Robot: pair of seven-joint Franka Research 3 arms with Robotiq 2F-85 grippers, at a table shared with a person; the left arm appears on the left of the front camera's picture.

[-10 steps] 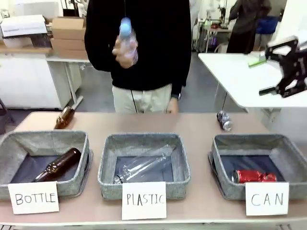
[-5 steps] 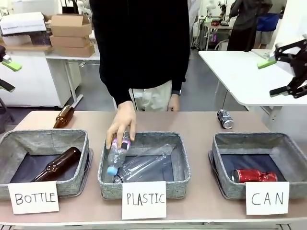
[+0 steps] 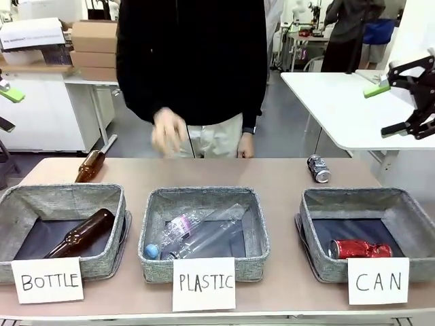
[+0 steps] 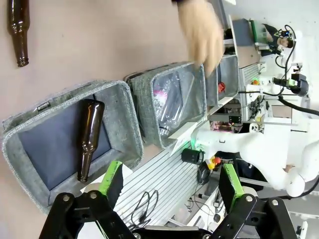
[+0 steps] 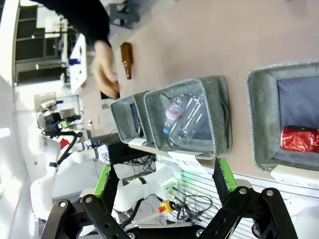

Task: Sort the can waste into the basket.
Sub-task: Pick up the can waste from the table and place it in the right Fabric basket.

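Note:
A shiny red can lies in the grey basket signed "CAN" at the front right. A silver can with dark print lies on the table behind that basket, apart from it. My right gripper hangs open and empty high above the table's right end, well clear of both cans. At the far left edge my left gripper is also open and empty. The right wrist view shows the open right gripper with the red can in its basket. The left gripper stands open over the left baskets.
The "PLASTIC" basket in the middle holds clear plastic bottles. The "BOTTLE" basket at left holds a brown bottle; another brown bottle lies behind it. A person's hand hovers over the far middle.
The person lowered a blue-capped plastic bottle into the PLASTIC basket, let it go and raised the hand. My left gripper has come into view at the left edge.

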